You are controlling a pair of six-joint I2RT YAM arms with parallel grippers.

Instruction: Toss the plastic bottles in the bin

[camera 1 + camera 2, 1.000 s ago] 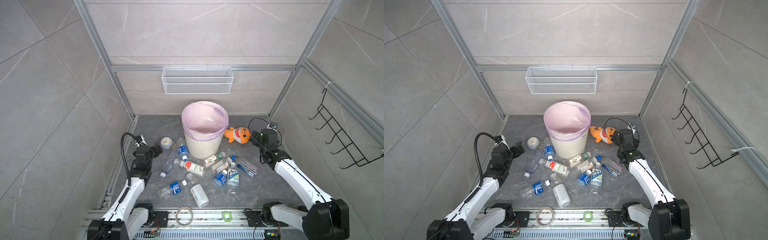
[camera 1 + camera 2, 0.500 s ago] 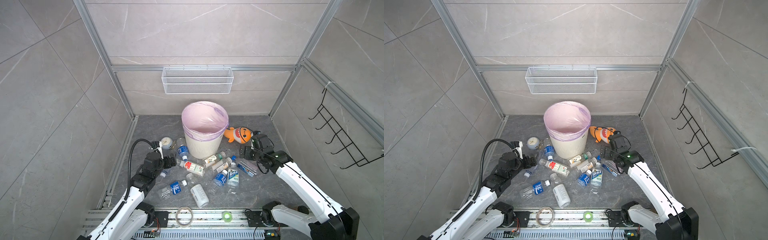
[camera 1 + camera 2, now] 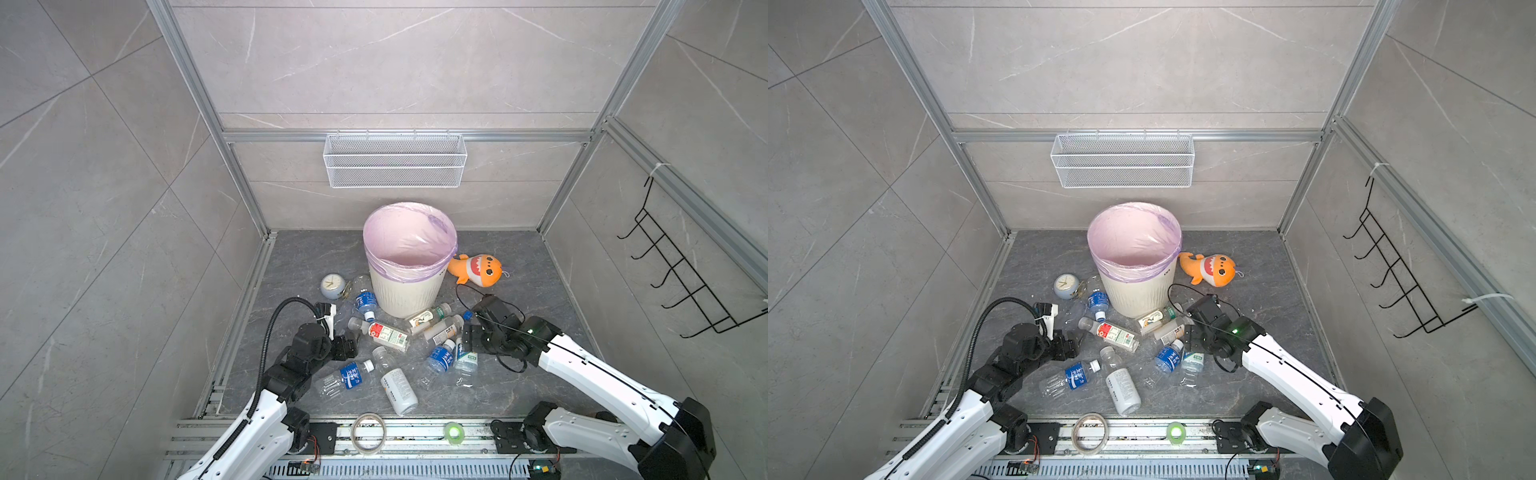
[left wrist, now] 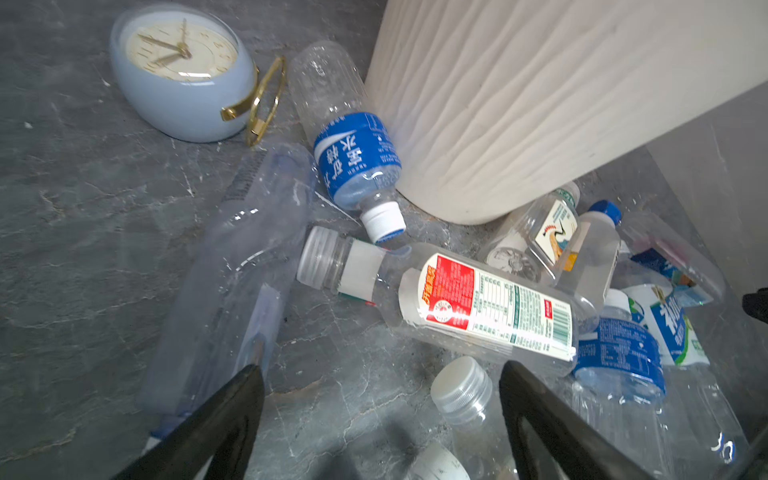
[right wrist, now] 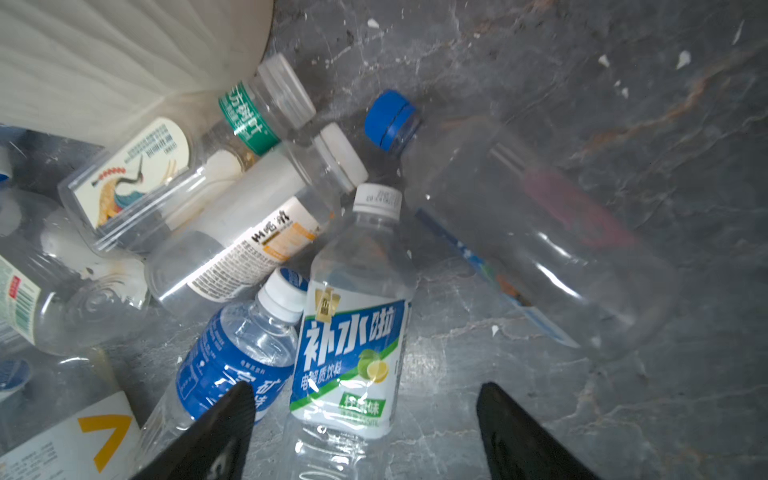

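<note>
The cream ribbed bin [image 3: 409,266] with its pink bag stands mid-floor, and several plastic bottles lie in front of it in both top views. My left gripper [image 4: 379,368] is open low over the floor. A clear-capped bottle [image 4: 459,390] lies between its fingers, a red-and-white labelled bottle [image 4: 478,307] just beyond, and a bare clear bottle [image 4: 232,282] by one finger. My right gripper [image 5: 365,388] is open around a lime-labelled bottle [image 5: 353,353] without pinching it. A blue-labelled bottle [image 5: 232,357] lies beside that, and a blue-capped bottle [image 5: 519,232] on the other side.
A pale-blue clock [image 3: 332,286] lies left of the bin and an orange plush shark [image 3: 478,270] to its right. A wire mesh basket [image 3: 395,162] hangs on the back wall, a black hook rack [image 3: 681,274] on the right wall. Tape rolls [image 3: 368,432] sit on the front rail.
Both arms have swung inward and down from the floor's sides to the bottle pile. Both pairs of jaws have narrowed somewhat and hold nothing.
</note>
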